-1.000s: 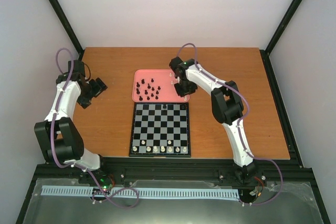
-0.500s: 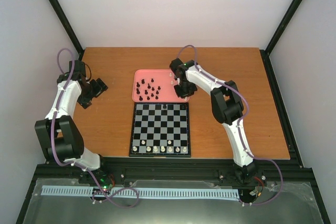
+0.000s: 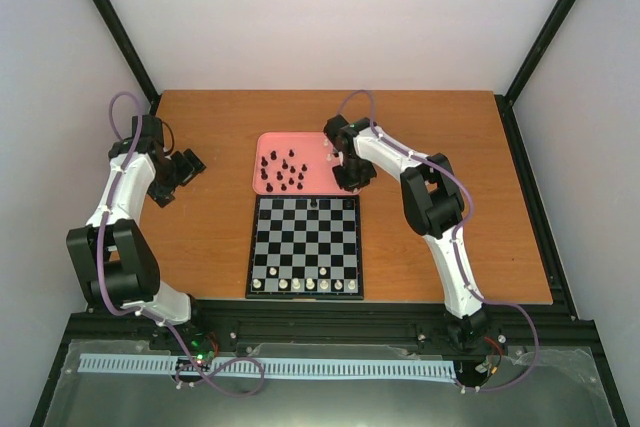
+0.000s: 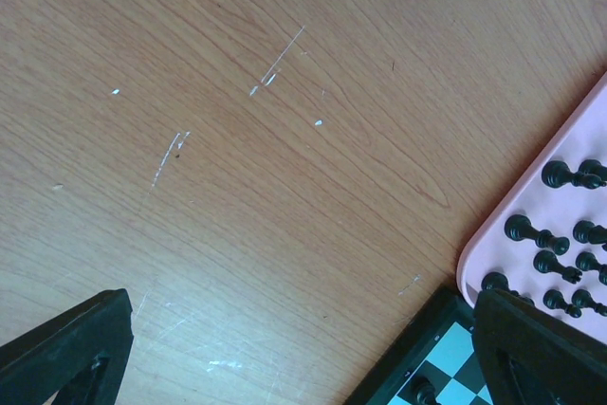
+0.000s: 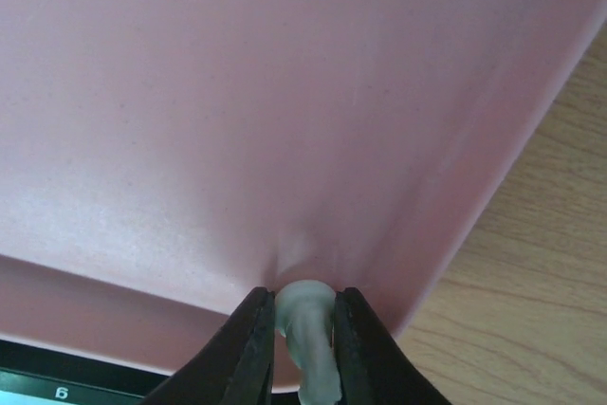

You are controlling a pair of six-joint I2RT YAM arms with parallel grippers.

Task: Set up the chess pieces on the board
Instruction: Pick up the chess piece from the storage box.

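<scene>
The right gripper (image 5: 303, 329) stands in the near right corner of the pink tray (image 3: 262, 139), with its two fingers pressed against either side of a cream-white piece (image 5: 305, 315). It is clamped on that piece, with no gap on either flank. The piece's long axis runs along the fingers, foot uppermost in the wrist view. Its foot is in view at the fingertips, but it cannot be told whether it rests on the tray floor or hangs clear. The board (image 3: 305, 247) lies just beside the tray on the side nearer the arm bases, and its black border shows at the lower left of the right wrist view. The carry therefore runs toward the robot. It is likely a long one if the piece belongs with the white pieces (image 3: 305, 285) in the nearest row, where at least one square looks unfilled. Two black pieces stand on the far row, and the remaining black pieces (image 3: 285, 172) cluster in the tray's left half, well apart from the held one. The left gripper (image 4: 303, 367) hangs over bare table (image 4: 237, 139) to the left of tray and board, jaws spread wide and holding nothing. The right arm is plainly the nearer to both piece and target. Risk noted: the grip sits low on a narrow figurine, so tilt on lifting is possible.
</scene>
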